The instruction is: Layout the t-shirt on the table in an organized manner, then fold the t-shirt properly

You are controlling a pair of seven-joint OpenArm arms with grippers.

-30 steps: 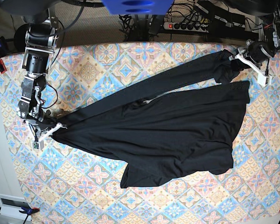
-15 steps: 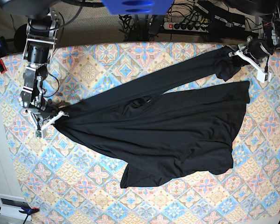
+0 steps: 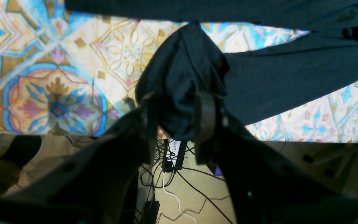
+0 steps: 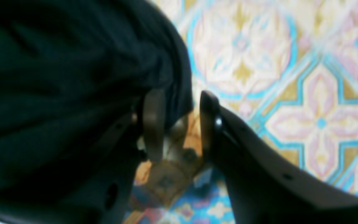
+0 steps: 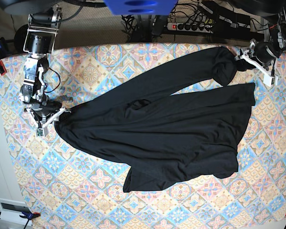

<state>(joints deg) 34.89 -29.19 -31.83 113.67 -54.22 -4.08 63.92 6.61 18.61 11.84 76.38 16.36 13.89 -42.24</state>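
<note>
Spread across the middle of the table, from its left edge to its far right corner: the t-shirt, lying on the surface. At the far right corner, by the back edge: one bunched end of the cloth, lying below the parted fingers of the left gripper. Near the left edge, about midway along it: the opposite gathered end, just beside the right gripper. Behind the back edge, off the table: a power strip and cables on the floor.
</note>
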